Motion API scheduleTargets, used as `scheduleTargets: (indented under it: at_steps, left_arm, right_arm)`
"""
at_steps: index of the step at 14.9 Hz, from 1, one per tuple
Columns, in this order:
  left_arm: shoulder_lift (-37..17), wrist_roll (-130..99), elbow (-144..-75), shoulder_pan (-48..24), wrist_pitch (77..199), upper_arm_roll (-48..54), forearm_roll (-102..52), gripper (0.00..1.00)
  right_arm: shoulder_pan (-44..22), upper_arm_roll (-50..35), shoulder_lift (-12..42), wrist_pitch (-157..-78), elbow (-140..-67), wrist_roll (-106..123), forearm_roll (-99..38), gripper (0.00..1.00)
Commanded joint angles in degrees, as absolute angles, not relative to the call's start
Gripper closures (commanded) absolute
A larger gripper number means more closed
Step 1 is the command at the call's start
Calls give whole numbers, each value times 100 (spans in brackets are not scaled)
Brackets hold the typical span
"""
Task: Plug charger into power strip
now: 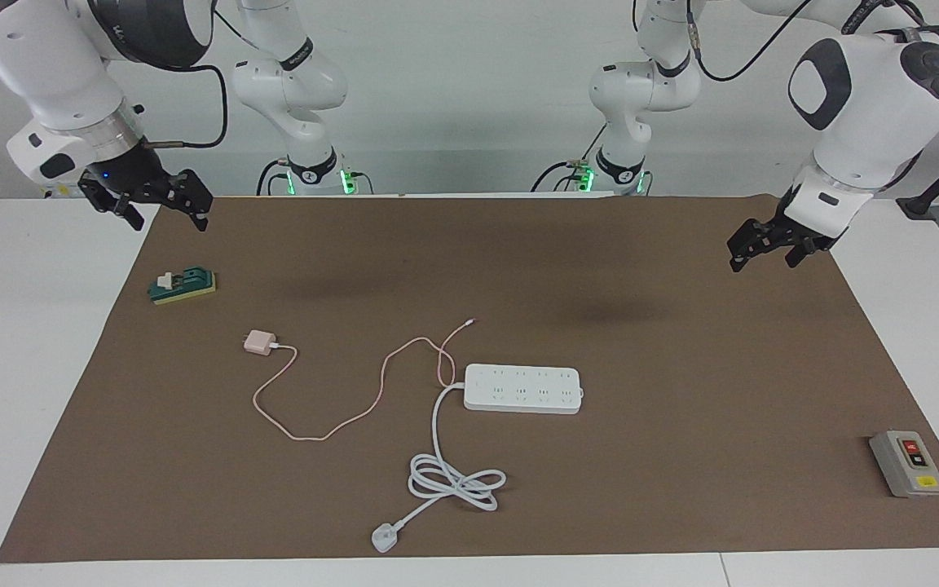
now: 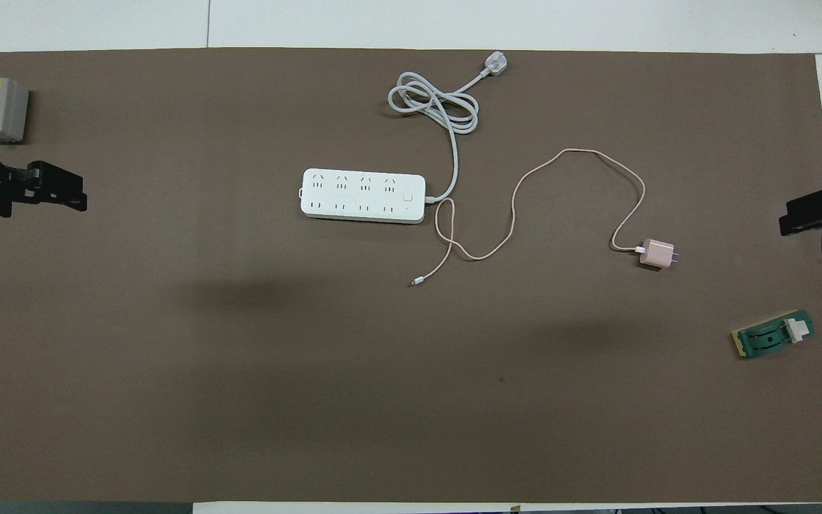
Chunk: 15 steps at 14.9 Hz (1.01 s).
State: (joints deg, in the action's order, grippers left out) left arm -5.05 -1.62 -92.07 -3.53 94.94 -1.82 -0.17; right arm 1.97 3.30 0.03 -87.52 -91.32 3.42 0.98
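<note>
The charger (image 1: 257, 342), a small pale-pink cube, lies on the brown mat toward the right arm's end; it also shows in the overhead view (image 2: 657, 253). Its thin pink cable (image 1: 331, 428) loops across the mat to beside the power strip (image 1: 522, 388), a long white bar lying flat mid-table with sockets up, also seen from overhead (image 2: 363, 195). My right gripper (image 1: 161, 214) hangs open and empty over the mat's edge at its own end. My left gripper (image 1: 765, 254) hangs open and empty over the mat's edge at the other end. Both are well away from the charger and strip.
The strip's thick white cord (image 1: 453, 481) coils farther from the robots and ends in a white three-pin plug (image 1: 384, 539). A grey switch box (image 1: 907, 463) sits at the left arm's end. A green and yellow block (image 1: 182, 286) lies near the right gripper.
</note>
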Motion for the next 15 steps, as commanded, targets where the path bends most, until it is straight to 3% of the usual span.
scheduleTargets:
  at_steps: [1,9,11,15]
  left_arm:
    - [-483,-88,-9255,-404,9598,-246,-88,0]
    - [-483,-88,-9255,-413,9606,-246,-88,0]
    - [-483,-88,-9255,-413,9606,-246,-88,0]
    - [-475,-79,-9255,-404,9606,-246,-88,0]
  right_arm:
    - [281,237,-105,-8798,-9264,237,114,0]
    - [255,246,-123,-8815,-9316,255,114,0]
    - [255,290,-114,-9252,-9316,264,106,0]
    - [255,123,-114,-9308,-9517,170,97,0]
